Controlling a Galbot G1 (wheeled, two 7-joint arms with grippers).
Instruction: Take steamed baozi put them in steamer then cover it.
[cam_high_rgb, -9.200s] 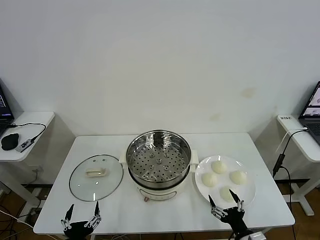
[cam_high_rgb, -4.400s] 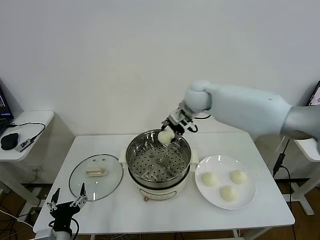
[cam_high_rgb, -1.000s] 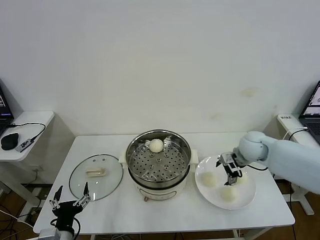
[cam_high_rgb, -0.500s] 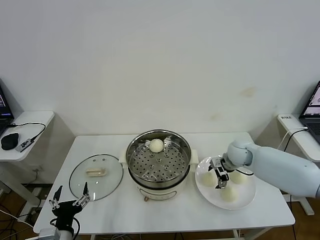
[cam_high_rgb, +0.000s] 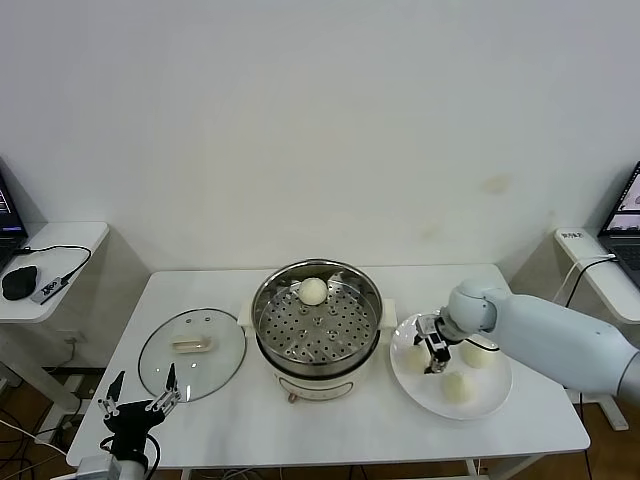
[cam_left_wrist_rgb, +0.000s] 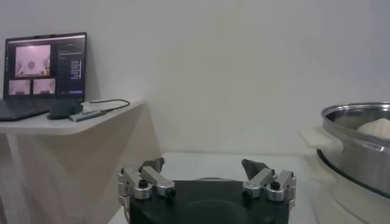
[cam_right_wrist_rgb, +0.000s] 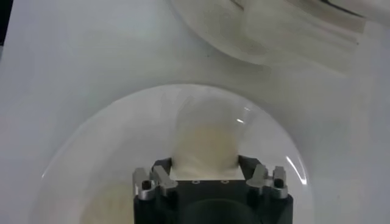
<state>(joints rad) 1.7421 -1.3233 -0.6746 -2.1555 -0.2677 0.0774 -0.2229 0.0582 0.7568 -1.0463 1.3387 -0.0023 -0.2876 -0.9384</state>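
Note:
The steel steamer (cam_high_rgb: 317, 325) stands mid-table with one baozi (cam_high_rgb: 313, 290) on its perforated tray. Three more baozi lie on the white plate (cam_high_rgb: 495, 398): one at the left (cam_high_rgb: 411, 358), one at the right (cam_high_rgb: 479, 352), one at the front (cam_high_rgb: 456, 386). My right gripper (cam_high_rgb: 434, 356) is down on the plate, shut on the left baozi (cam_right_wrist_rgb: 204, 137); in the right wrist view its gripper (cam_right_wrist_rgb: 204, 167) presses the bun's two sides. The glass cover (cam_high_rgb: 192, 354) lies flat left of the steamer. My left gripper (cam_high_rgb: 137, 405) waits open at the table's front left edge.
The steamer's rim (cam_left_wrist_rgb: 359, 140) with its baozi (cam_left_wrist_rgb: 378, 128) shows to one side of my open left gripper (cam_left_wrist_rgb: 206, 170). A side table with a laptop (cam_left_wrist_rgb: 42, 73) stands off to the left. A second side table (cam_high_rgb: 605, 270) stands at the right.
My right gripper has moved left across the plate from the right baozi to the left one and closed on it. The left arm has moved a little.

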